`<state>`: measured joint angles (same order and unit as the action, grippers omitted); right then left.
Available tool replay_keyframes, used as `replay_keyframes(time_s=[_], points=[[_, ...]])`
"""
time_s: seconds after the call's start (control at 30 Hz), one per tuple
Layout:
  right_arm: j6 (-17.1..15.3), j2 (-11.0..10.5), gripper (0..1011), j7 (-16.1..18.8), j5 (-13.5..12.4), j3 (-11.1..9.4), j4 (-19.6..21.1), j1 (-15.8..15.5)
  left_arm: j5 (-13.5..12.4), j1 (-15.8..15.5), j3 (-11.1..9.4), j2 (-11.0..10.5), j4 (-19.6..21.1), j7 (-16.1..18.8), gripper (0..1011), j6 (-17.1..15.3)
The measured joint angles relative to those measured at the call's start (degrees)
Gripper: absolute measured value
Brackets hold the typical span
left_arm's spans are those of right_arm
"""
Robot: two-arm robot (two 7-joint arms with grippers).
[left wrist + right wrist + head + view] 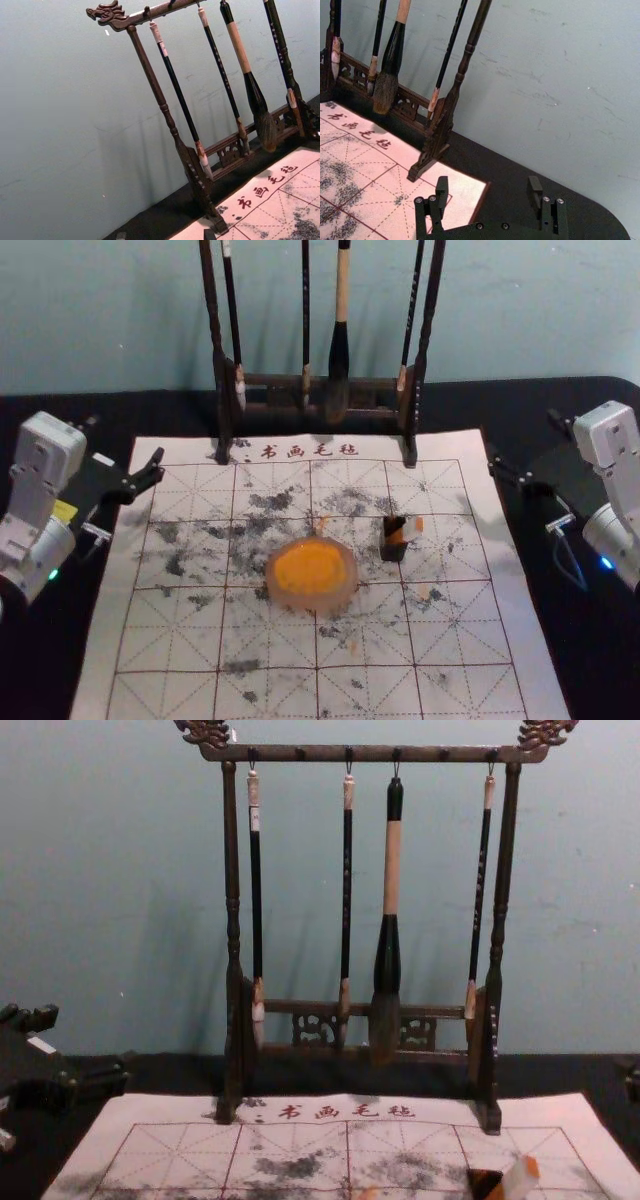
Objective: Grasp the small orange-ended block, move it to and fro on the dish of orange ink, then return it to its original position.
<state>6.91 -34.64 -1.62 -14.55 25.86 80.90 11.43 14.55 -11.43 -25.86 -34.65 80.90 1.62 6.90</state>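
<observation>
The small white block (412,529) with an orange end lies tilted against a dark block (393,548) on the mat, right of the dish of orange ink (311,573). From the chest, the small block (516,1179) leans beside the dark block (483,1182) at the bottom edge. My left gripper (125,439) stands open and empty over the mat's back left corner; its fingertips (165,234) show apart at its wrist view's edge. My right gripper (523,440) is open and empty by the back right corner, its fingers spread in its wrist view (488,185). Both are well away from the block.
A dark wooden rack (376,405) with several hanging brushes (391,870) stands at the mat's back edge, between the two grippers. The gridded, ink-spotted mat (265,675) lies on a black table (170,412), with a wall behind.
</observation>
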Motion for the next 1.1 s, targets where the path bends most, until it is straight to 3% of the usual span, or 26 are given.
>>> replay_keyframes(time_s=[0.27,0.4,0.57,0.9,1.1], points=[[0.00,0.02,1000,0.04,0.00,-0.06,0.01,-0.03,0.00,0.00,0.00,0.00,0.00,0.00,1002,0.00],[-0.79,0.00,1000,1.16,-1.28,-1.23,1.31,-1.43,0.00,0.00,0.00,0.00,0.00,0.00,1001,0.00],[-3.44,-1.01,1000,3.57,-4.73,-3.05,5.12,-5.21,0.00,0.00,0.00,0.00,0.00,0.00,1001,0.00],[-11.92,-4.47,1000,10.20,-13.62,-6.34,14.77,-14.97,0.00,0.00,0.00,0.00,0.00,0.00,1001,0.00],[-14.40,-4.70,1000,12.63,-16.08,-6.91,17.75,-17.60,0.00,0.00,0.00,0.00,0.00,0.00,1001,0.00]])
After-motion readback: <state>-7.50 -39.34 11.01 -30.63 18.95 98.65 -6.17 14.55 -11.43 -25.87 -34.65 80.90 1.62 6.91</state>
